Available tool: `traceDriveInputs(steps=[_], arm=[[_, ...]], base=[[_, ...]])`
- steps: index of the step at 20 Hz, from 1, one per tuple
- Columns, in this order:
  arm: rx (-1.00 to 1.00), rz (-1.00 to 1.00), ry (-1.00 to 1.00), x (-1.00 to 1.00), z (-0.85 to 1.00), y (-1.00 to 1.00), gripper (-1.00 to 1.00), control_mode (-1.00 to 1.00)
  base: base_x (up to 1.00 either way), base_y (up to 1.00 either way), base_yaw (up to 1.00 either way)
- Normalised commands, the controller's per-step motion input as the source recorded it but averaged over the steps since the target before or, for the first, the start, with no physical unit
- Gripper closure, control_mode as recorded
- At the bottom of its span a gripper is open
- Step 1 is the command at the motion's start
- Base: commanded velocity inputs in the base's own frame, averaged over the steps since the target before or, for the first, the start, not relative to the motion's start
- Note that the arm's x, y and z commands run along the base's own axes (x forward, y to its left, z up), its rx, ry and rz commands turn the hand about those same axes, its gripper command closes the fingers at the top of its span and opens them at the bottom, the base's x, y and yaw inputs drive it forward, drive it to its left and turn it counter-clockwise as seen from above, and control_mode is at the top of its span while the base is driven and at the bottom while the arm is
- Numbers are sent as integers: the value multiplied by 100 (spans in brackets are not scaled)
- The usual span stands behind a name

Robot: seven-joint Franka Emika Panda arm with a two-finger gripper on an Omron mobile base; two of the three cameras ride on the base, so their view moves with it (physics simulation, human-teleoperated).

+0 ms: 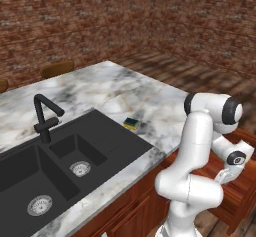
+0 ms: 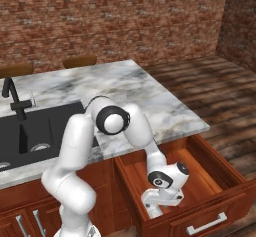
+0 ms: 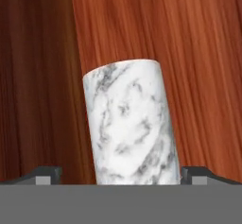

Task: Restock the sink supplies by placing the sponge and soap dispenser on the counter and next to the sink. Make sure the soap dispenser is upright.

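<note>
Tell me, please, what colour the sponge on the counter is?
Dark green over yellow: the sponge, clearest in the left base view.

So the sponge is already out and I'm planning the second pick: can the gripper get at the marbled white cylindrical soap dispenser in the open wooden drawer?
Probably yes. The gripper stands open with the soap dispenser just beyond its fingertips, nothing between them.

I'm in a kitchen (rendered): matte black double-basin sink (image 1: 55,168) w/ faucet, white marble counter (image 1: 150,101), brick walls (image 2: 125,16).
</note>
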Motion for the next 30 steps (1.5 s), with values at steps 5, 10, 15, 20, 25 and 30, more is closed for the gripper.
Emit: traceDriveInputs(steps=[5,10,15,20,25,30], arm=[[0,2,0,4,-37,0,-100,-100],[0,2,0,0,-35,1,-100,-100],[0,3,0,0,-36,14,-100,-100],[0,2,0,0,-59,37,100,-100],[0,2,0,-1,-18,25,100,-100],[0,1,0,-18,53,1,100,-100]], base=[[0,0,0],[0,0,0],[0,0,0],[0,0,0],[0,0,0],[0,0,0]])
